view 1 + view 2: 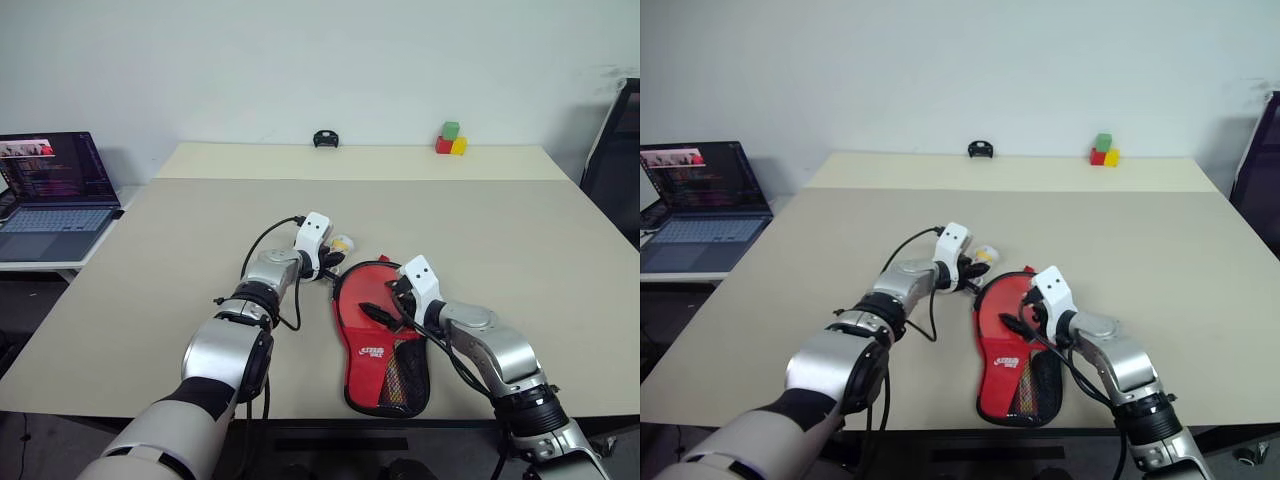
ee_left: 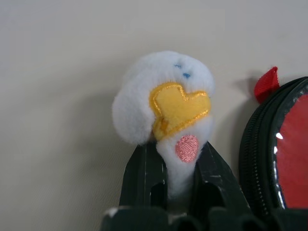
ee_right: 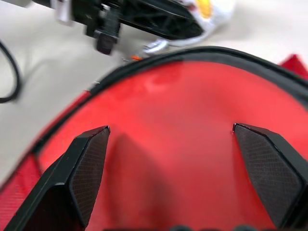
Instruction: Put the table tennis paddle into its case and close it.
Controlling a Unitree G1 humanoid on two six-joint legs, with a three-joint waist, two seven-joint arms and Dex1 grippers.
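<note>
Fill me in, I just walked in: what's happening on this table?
The left pincer is shut on a small white plush charm with a yellow beak, apparently the zip pull of the red, black-edged paddle-shaped fabric case lying on the beige table. The right pincer hangs open over the case's red face. The zip looks partly undone.
</note>
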